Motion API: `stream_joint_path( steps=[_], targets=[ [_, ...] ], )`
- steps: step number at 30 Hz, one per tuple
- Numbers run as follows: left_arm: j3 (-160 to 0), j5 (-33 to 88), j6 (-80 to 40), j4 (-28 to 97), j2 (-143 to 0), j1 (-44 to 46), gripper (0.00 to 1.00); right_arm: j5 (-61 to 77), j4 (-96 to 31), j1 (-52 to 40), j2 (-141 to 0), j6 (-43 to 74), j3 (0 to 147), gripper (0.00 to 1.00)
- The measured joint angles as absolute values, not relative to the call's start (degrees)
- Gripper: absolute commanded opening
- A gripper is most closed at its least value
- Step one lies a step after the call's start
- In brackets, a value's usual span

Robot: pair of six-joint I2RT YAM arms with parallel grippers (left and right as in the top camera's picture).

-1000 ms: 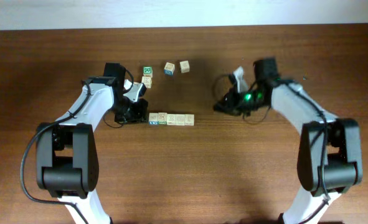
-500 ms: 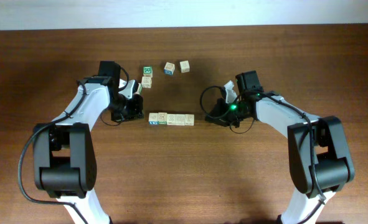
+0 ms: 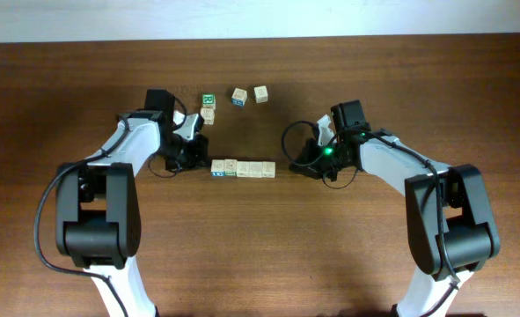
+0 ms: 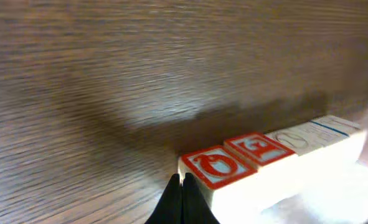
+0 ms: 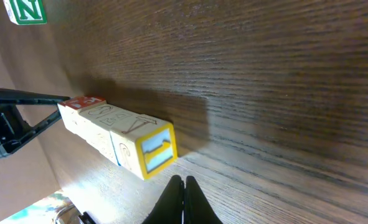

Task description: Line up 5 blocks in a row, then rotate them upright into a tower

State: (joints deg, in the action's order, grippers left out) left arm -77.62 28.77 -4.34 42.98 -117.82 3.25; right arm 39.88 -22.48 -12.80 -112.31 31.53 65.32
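- The left gripper (image 3: 200,158) is seen clenched on nothing, its tips just beside the left end of the row.
- The 5 blocks (image 3: 242,168) are lined up touching, with the long axis running left to right.
- The right gripper (image 3: 300,164) is clenched empty, near the row's yellow-faced right end.
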Motion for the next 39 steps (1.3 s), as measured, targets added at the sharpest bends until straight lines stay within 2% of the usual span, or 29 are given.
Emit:
stream_joint_path(
  steps=[19, 39],
  targets=[
    [-77.62, 32.75, 4.99, 45.54, -117.82, 1.74, 0.00, 39.86, -22.46, -12.80, -112.31, 31.73, 65.32, 0.04],
    [-77.62, 34.09, 5.54, 45.63, -117.82, 2.35, 0.00, 38.79, -22.22, -14.92, -112.31, 34.48, 65.32, 0.04]
  ],
)
